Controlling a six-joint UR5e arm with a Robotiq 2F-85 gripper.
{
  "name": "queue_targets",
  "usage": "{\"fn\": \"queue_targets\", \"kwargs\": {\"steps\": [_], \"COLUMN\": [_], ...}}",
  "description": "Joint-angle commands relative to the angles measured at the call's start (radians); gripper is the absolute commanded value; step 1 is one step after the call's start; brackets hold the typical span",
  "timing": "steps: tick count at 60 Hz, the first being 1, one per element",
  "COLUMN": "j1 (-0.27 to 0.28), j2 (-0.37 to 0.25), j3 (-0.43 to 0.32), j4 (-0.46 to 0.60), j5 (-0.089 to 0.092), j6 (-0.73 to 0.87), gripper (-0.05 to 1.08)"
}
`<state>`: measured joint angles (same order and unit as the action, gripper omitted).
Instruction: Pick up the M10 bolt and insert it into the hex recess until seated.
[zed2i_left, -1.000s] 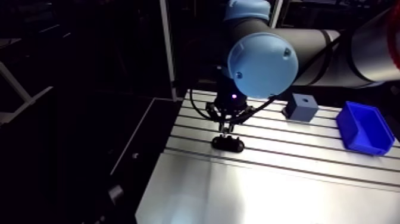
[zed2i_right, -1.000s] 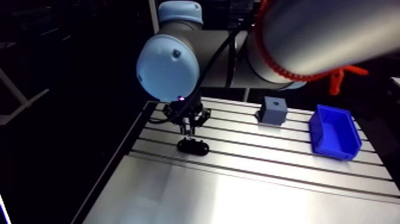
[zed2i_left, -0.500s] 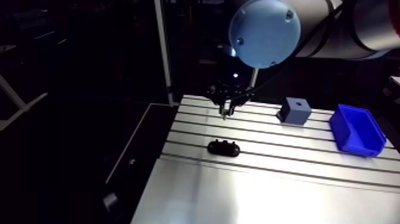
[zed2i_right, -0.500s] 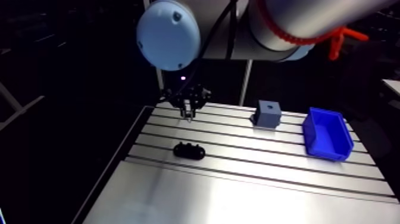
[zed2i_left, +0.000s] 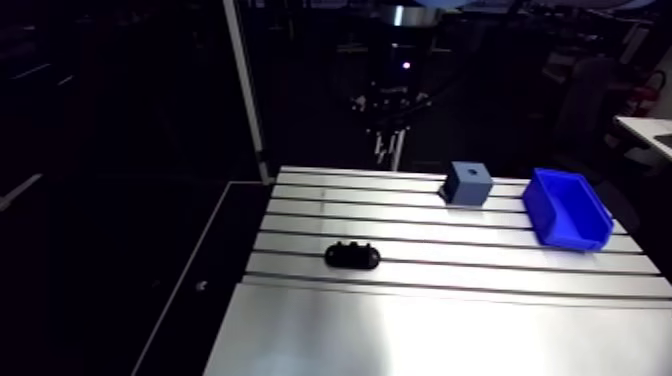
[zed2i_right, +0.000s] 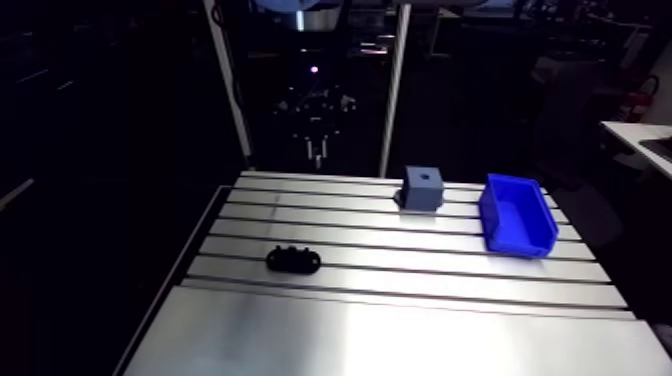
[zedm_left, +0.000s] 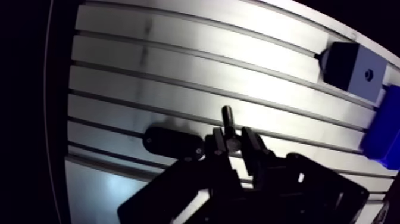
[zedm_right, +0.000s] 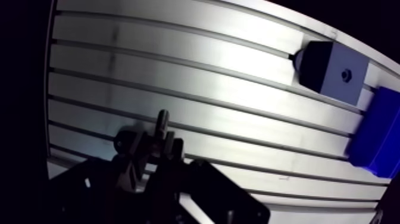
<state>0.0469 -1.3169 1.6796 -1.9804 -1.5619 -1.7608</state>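
In the wrist view a dark M10 bolt (zedm_left: 227, 118) sticks out from between the fingertips of my gripper (zedm_left: 232, 138), which is shut on it. Far below and just beside the fingers lies the black oval holder (zedm_left: 172, 143) on the slotted table. The grey block (zedm_left: 356, 70) with a small recess (zedm_left: 369, 74) in its top stands well ahead and off to one side. In the arm view the gripper (zed2i_left: 387, 148) hangs high over the table's far edge, behind the holder (zed2i_left: 352, 256) and left of the block (zed2i_left: 468, 183).
A blue open bin (zed2i_left: 570, 208) stands at the back right, just right of the grey block. The table's left edge (zed2i_left: 205, 270) drops to a dark lower shelf. A smooth plate (zed2i_left: 430, 335) covers the table's front.
The gripper has risen from the black holder and drawn back toward the far edge, with the bolt between its fingers. The holder stays put. The arm camera has risen too.
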Motion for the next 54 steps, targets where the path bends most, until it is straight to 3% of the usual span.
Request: {"fn": "queue_targets", "kwargs": {"steps": [1, 11, 22, 27, 29, 32, 54], "j1": [-0.048, -0.056, -0.096, -0.107, -0.107, -0.125, -0.163], "j2": [0.012, 0.045, 0.087, 0.129, 0.129, 0.140, 0.240], "j3": [-0.134, -0.208, -0.279, -0.341, -0.341, -0.356, -0.465], "j4": [0.135, 0.219, 0.295, 0.359, 0.359, 0.378, 0.403], "j5": [0.000, -0.008, -0.045, -0.081, -0.081, -0.097, -0.102], "j6": [-0.083, -0.131, -0.192, -0.240, -0.240, -0.257, -0.419], "gripper": [0.78, 0.78, 0.78, 0.78, 0.78, 0.78, 0.78]}}
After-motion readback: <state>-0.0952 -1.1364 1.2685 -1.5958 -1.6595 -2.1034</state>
